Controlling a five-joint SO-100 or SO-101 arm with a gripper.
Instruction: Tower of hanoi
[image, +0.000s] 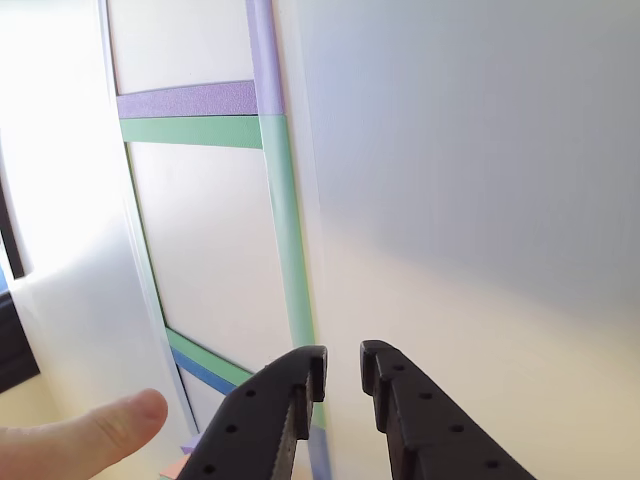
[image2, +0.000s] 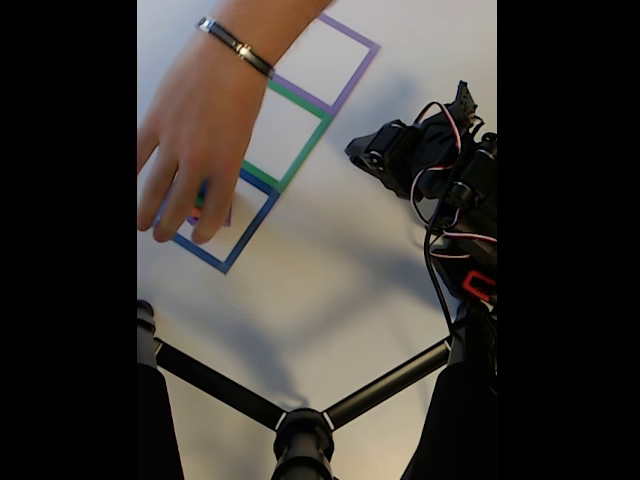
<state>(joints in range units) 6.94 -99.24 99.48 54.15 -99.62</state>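
1. While a person's hand covers the blue-taped square, the blocks peep out between its fingers, well left of the claw in the fixed view; their long axis is hidden.
2. The hand is far nearer them than the claw.
3. The claw hangs released, jaws slightly apart, grasping nothing; the blocks lie leftward across the taped row.
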